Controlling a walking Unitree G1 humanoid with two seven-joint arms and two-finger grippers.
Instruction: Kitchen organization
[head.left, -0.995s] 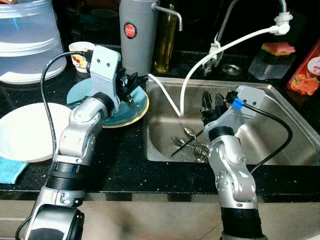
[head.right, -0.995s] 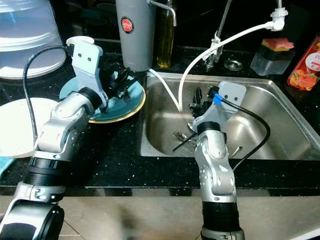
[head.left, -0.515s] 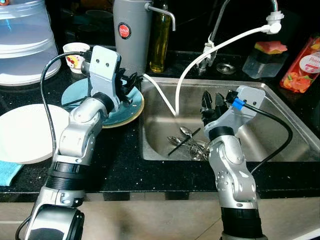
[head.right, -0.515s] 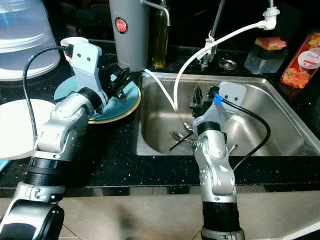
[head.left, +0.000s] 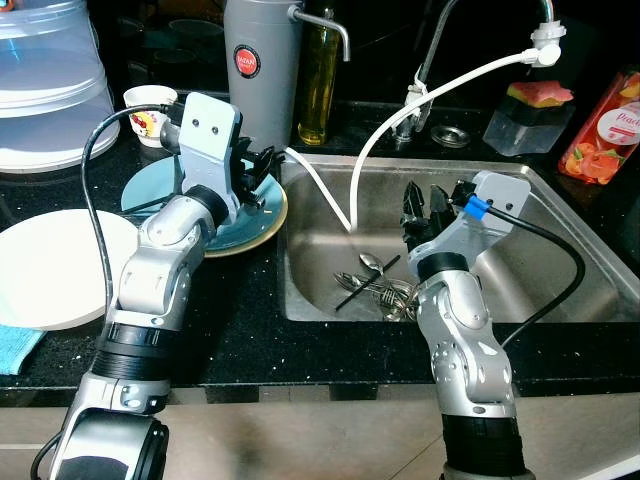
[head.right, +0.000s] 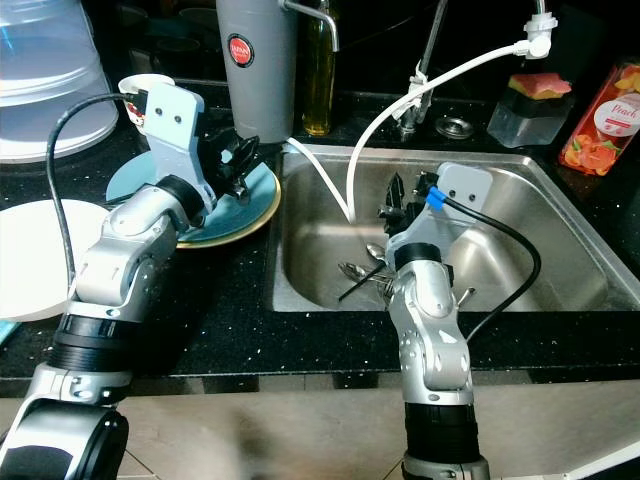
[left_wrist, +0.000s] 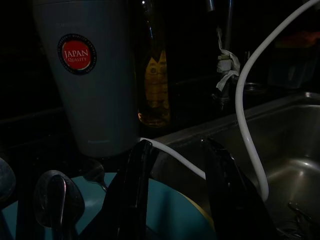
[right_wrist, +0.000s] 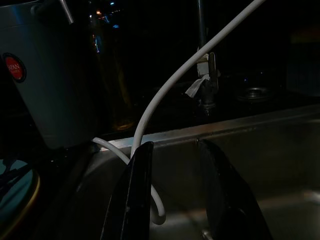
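Note:
A teal plate (head.left: 232, 218) rests on a yellow-rimmed plate on the black counter, left of the steel sink (head.left: 540, 275). Spoons (left_wrist: 58, 199) lie on the teal plate. My left gripper (head.left: 256, 168) hovers open just above this plate's far edge, nothing between its fingers (left_wrist: 136, 185). A pile of spoons and other cutlery (head.left: 376, 286) lies on the sink floor. My right gripper (head.left: 425, 203) hangs open over the sink, above and slightly right of the cutlery, holding nothing.
A white plate (head.left: 50, 265) and a blue cloth (head.left: 14, 345) lie front left. A grey canister (head.left: 258, 70), oil bottle (head.left: 320, 75), cup (head.left: 148, 103) and clear tub (head.left: 45, 80) line the back. A white hose (head.left: 400, 115) droops into the sink. Sponge holder (head.left: 525, 115) and red pack (head.left: 600, 130) stand back right.
The whole picture except my arms has shifted a little, so the camera and arms moved together. Both grippers keep their places over the plate and the sink, still open.

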